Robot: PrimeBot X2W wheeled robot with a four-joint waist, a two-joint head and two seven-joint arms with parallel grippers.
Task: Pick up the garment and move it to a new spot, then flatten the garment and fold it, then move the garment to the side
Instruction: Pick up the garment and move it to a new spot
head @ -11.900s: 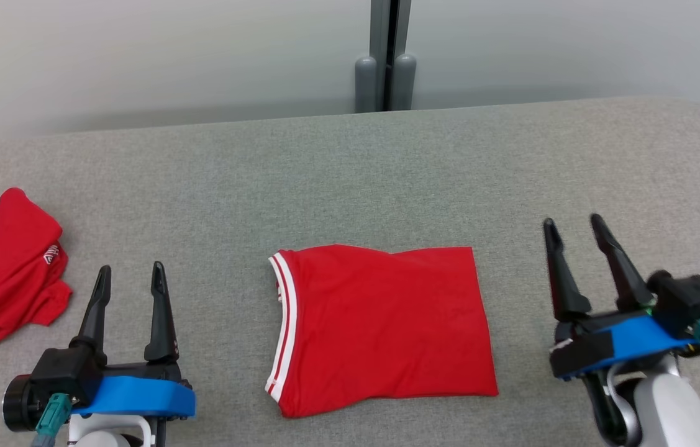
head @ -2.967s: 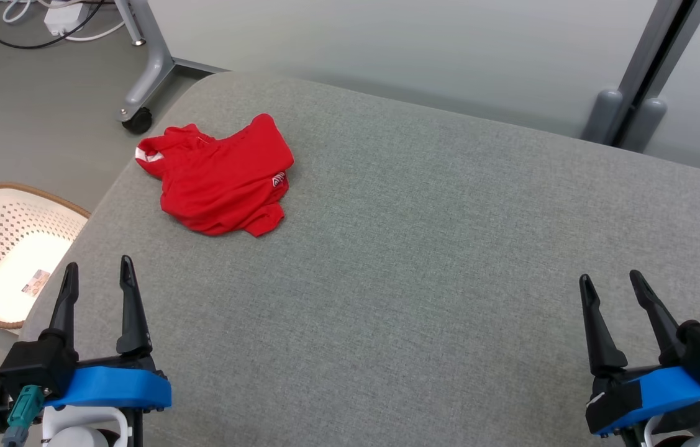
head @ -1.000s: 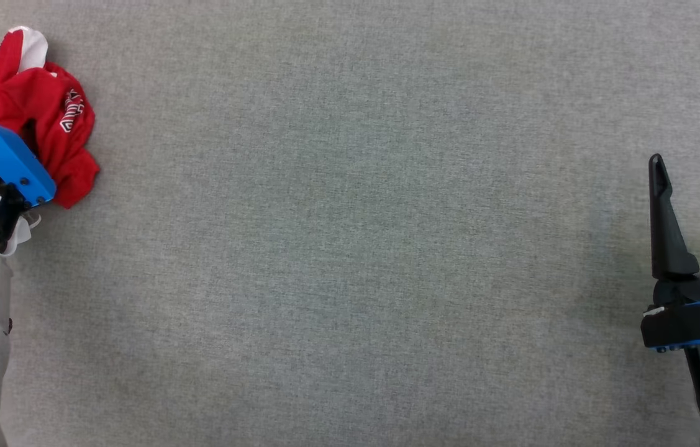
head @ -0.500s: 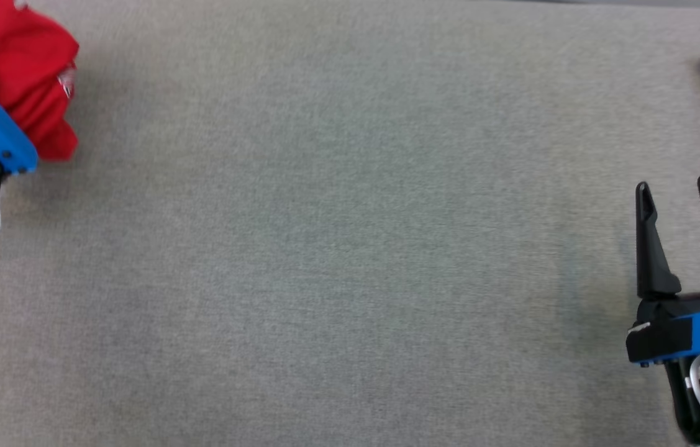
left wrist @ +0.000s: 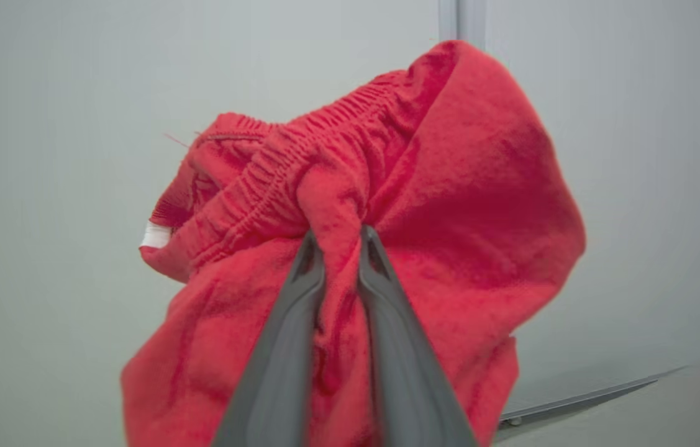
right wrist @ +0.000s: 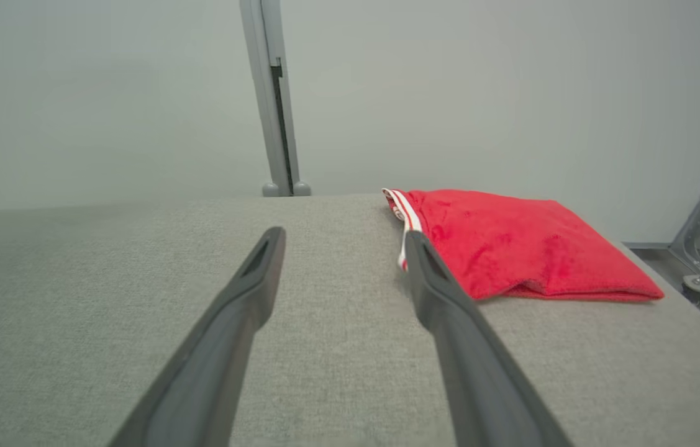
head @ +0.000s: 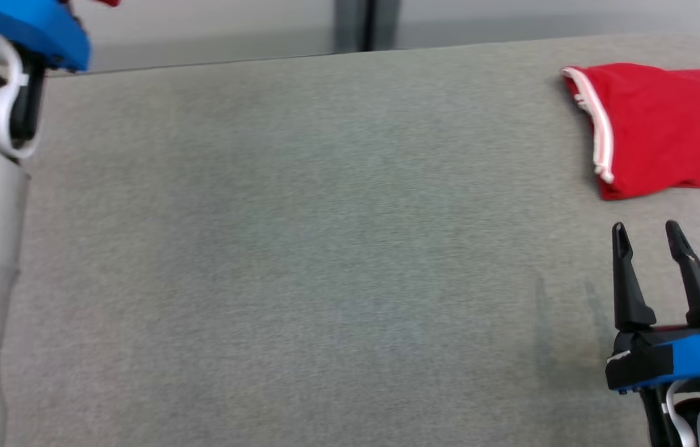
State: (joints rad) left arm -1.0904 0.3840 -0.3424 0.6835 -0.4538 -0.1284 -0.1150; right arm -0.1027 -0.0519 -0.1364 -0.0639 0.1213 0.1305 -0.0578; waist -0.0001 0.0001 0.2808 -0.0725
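Grey padded table spans the head view. Folded red garment, white-striped edge, lies flat at its far right. Crumpled red garment is off the table, hanging in front of the pale wall. It's bunched around the left gripper, jaws pinched narrow on a fold by the elastic waistband. Right gripper sits over the table's near right, fingers spread wide, holding nothing, near the folded piece but apart from it.

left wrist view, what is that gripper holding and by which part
The left gripper pinches a bunched fold of the red garment, beside its gathered elastic band. The right gripper holds nothing.
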